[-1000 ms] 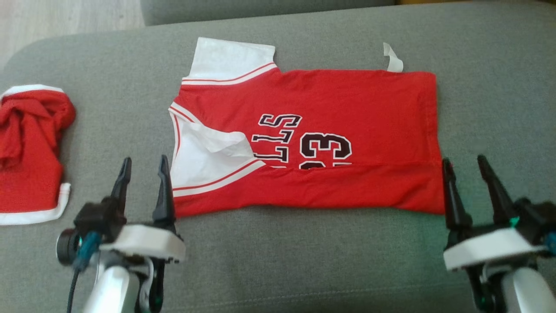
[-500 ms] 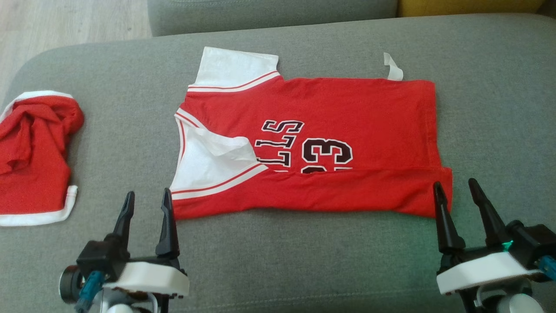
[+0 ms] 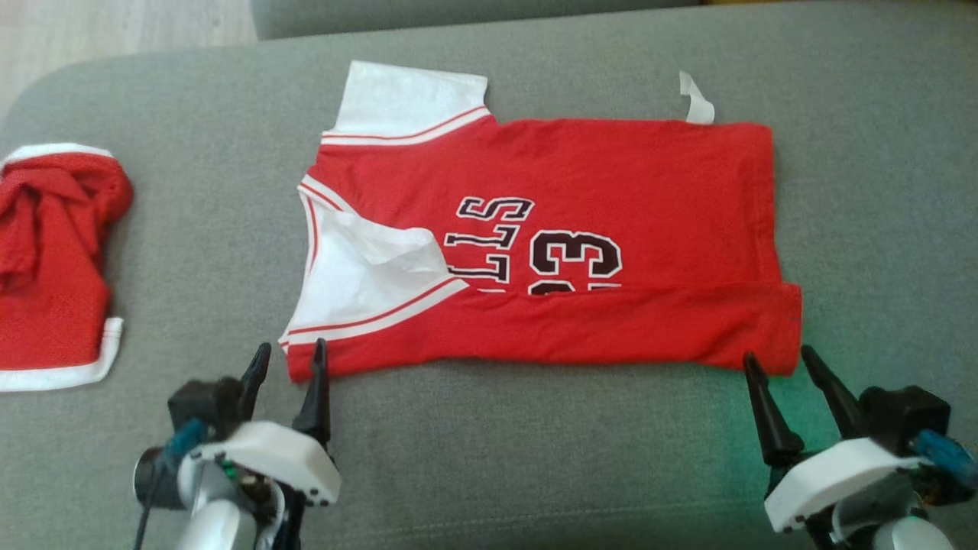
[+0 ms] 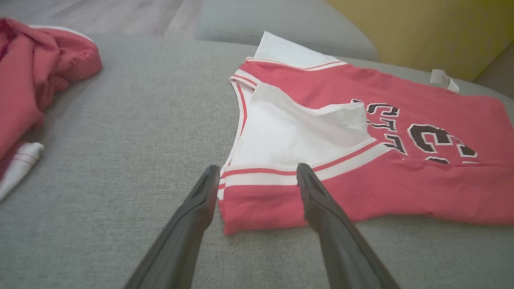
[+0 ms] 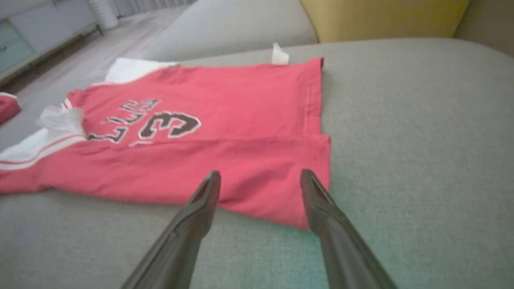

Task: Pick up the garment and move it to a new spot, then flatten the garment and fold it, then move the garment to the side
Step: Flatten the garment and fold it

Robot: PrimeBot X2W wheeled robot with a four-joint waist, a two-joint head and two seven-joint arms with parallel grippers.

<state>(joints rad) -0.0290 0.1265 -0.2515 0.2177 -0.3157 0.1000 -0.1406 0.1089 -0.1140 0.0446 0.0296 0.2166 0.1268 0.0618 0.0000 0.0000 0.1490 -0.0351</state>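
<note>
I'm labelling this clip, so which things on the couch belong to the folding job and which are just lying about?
In the job: red jersey, spread with its near edge folded over; left gripper and right gripper, both open at its near corners.
Lying about: crumpled red garment at the left; yellow cushion behind.

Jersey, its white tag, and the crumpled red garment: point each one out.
Jersey [image 3: 550, 164], head view, red cloth above the lettering.
White tag [image 3: 700, 105], head view, its middle.
Crumpled red garment [image 3: 53, 267], head view, its red middle.
</note>
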